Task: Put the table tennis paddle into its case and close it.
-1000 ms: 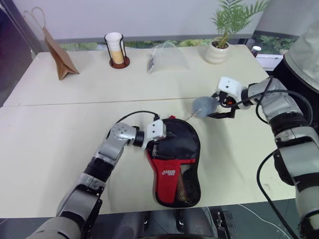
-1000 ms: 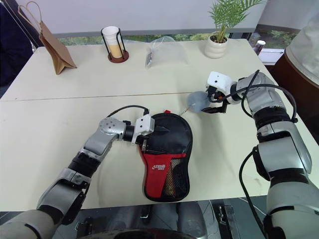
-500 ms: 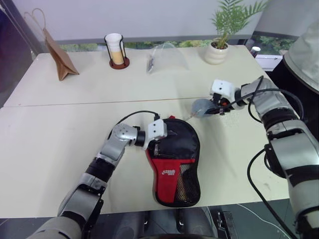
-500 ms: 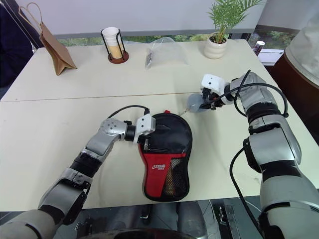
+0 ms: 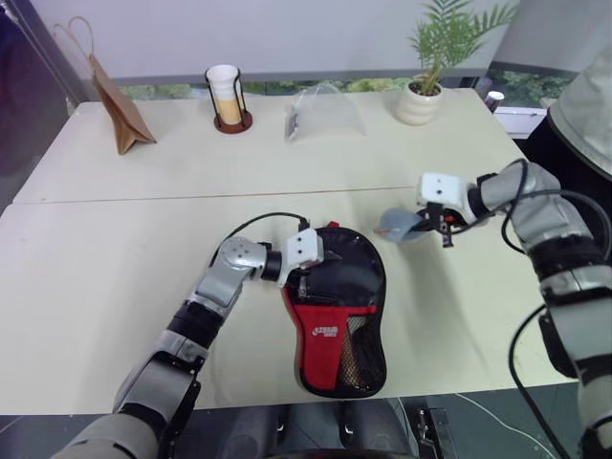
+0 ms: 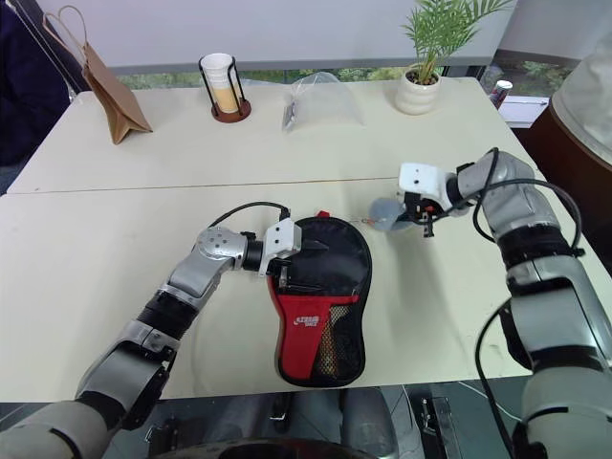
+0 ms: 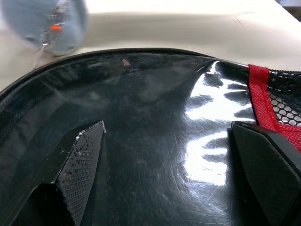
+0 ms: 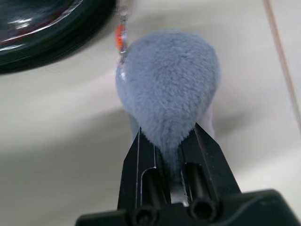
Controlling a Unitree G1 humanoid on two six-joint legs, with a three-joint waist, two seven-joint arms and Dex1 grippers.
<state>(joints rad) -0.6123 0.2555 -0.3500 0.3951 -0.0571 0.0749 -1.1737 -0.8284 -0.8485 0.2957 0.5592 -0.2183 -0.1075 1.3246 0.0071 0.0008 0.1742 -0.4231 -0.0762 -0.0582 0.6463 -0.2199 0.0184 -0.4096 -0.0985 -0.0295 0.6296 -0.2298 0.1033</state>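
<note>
The case point(image 5: 337, 325) lies flat near the table's front edge, black with a red panel and mesh pocket. My left gripper point(image 5: 311, 273) stands open over its round black end, its fingers point(image 7: 82, 160) resting on a glossy black surface point(image 7: 155, 108). I cannot tell whether that surface is the table tennis paddle's face or the case's cover. A small grey fluffy pouch point(image 8: 169, 80) hangs by a thin cord from the case's top right. My right gripper point(image 5: 423, 226) is shut on this pouch point(image 5: 395, 225), just right of the case.
Along the far side of the table point(image 5: 124, 239) stand a brown paper bag point(image 5: 113, 110), a cup in a wire holder point(image 5: 227, 96), a clear plastic bag point(image 5: 320, 107) and a potted plant point(image 5: 424, 91). A seam crosses the table behind the case.
My right gripper has gone from open to shut on the grey pouch and has drawn back toward me with it. The left gripper has stayed open on the case.
</note>
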